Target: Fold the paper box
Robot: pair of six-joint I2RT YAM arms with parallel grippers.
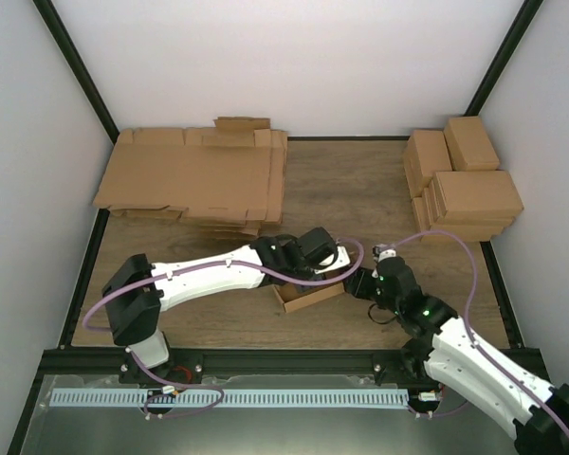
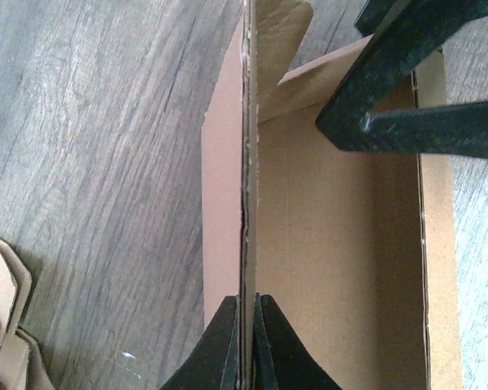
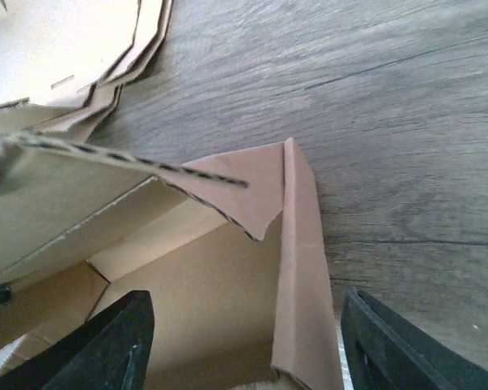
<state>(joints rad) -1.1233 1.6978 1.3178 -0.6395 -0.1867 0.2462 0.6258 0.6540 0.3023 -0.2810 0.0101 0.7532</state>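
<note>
**A:** Where's the paper box (image 1: pixel 303 298) rn?

**B:** On the table (image 1: pixel 379 180), near my side, right btw my two arms. It's half made. The bottom lies flat and some walls stand up.

**A:** Left gripper (image 2: pixel 246 304)?

**B:** Pinched tight on one tall wall of the box. The wall stands straight up btw the two fingers, and the rest of the box runs away from that hand.

**A:** And the right gripper (image 3: pixel 246 325)?

**B:** Fingers apart, holding nothing. It's at the other end of the box. One finger is over the inside, one is over the wood outside, and a side wall sits btw them. Can't tell if it touches.

**A:** Other stuff?

**B:** Flat sheets (image 1: pixel 194 180) back left, done boxes (image 1: pixel 465 185) back right. Both are well apart from my box.
</note>
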